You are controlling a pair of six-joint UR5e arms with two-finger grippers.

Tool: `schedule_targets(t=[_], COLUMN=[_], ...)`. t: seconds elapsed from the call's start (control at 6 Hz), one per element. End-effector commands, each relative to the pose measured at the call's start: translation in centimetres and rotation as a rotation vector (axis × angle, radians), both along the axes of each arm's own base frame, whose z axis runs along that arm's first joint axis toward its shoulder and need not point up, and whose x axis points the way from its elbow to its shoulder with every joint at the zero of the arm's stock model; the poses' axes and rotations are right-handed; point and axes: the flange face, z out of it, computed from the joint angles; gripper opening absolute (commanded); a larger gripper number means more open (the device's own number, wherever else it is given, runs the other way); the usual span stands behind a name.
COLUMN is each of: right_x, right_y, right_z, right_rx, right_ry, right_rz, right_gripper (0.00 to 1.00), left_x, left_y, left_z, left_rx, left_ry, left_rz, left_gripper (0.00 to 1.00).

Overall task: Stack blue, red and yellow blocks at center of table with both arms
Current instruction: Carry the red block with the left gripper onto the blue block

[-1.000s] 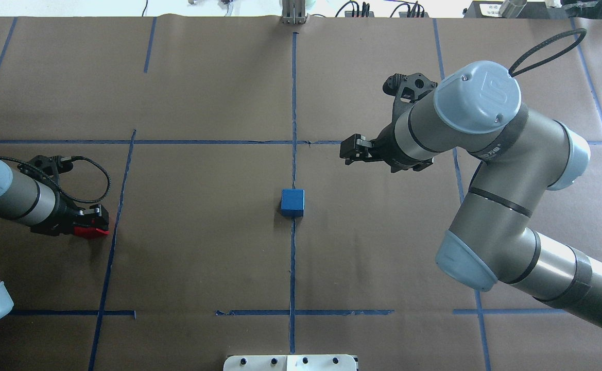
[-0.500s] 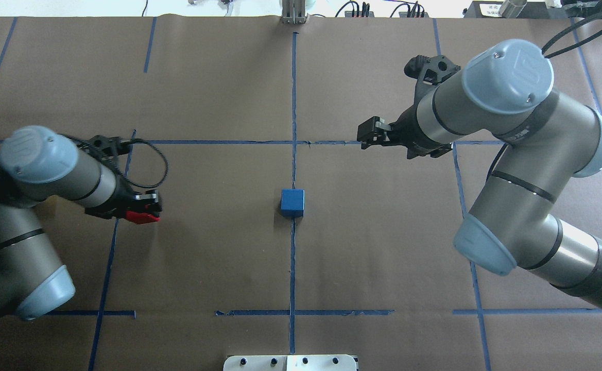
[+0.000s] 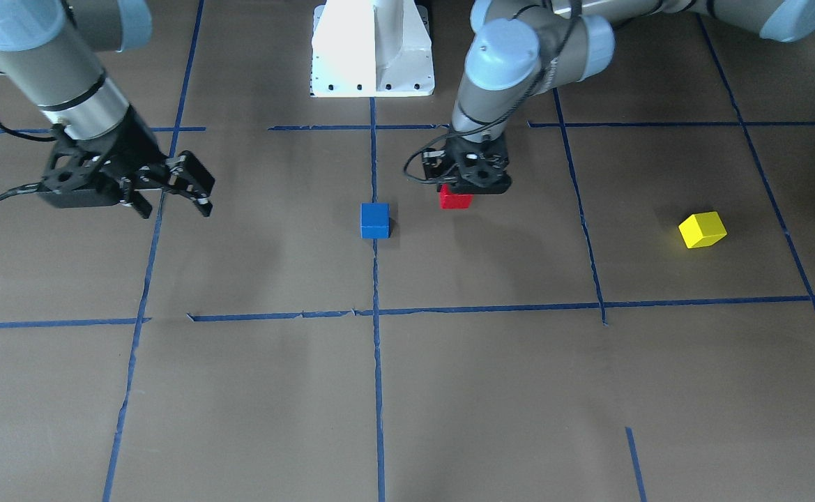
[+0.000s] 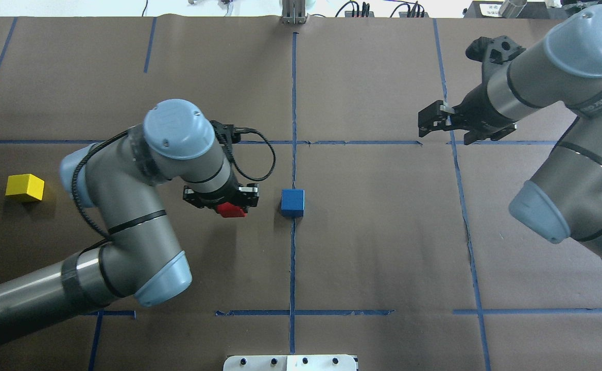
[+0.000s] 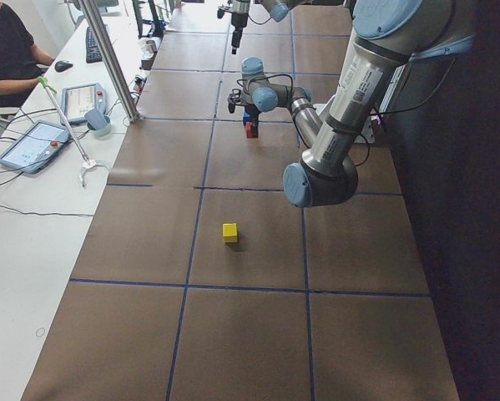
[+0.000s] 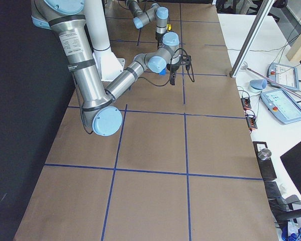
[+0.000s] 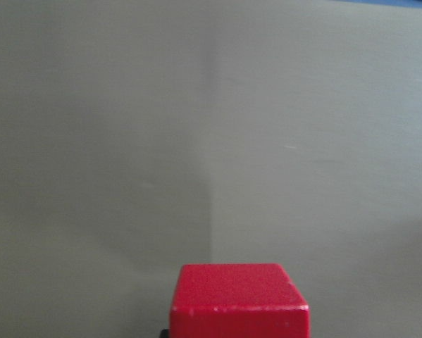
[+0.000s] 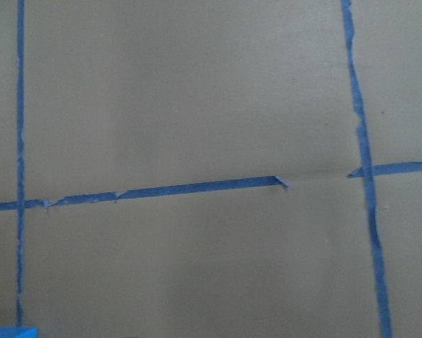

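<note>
The blue block (image 4: 292, 202) (image 3: 374, 220) rests on the table (image 4: 373, 247) at its middle tape line. My left gripper (image 4: 228, 206) (image 3: 464, 189) is shut on the red block (image 4: 233, 211) (image 3: 455, 201) (image 7: 239, 299), which hangs just above the surface, a short gap to the left of the blue one. Far out on the left side lies the yellow block (image 4: 24, 187) (image 3: 702, 229) (image 5: 230, 232), alone. Over the back right tape crossing, my right gripper (image 4: 427, 123) (image 3: 176, 201) is open and holds nothing.
The white pedestal (image 3: 372, 49) (image 4: 290, 362) stands at the near table edge. Beyond the far edge are cables and a metal post (image 5: 112, 58), tablets (image 5: 32, 144), and a seated person (image 5: 7, 50).
My left arm swung right with the red block, from the left tape line to just beside the blue block, uncovering the yellow block. My right arm drew back to the far right.
</note>
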Motion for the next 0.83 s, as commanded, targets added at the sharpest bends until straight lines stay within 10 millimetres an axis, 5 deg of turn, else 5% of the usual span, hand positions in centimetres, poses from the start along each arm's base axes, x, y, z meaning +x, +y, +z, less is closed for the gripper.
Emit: schedule_targets(t=[0.0, 0.67], right_x=[3.6, 3.6], right_y=[-0.1, 0.0], right_z=[3.2, 3.2], right_rx=[0.034, 0.039], right_ry=[0.032, 0.037], right_rz=[-0.038, -0.033], right_gripper=[1.0, 1.0], left_x=[3.6, 6.2], left_y=[-1.8, -2.8], left_z=[-5.2, -6.5], left_rx=[0.008, -0.007], left_ry=[0.009, -0.013], left_rz=[0.002, -0.001], left_gripper=[0.0, 0.0])
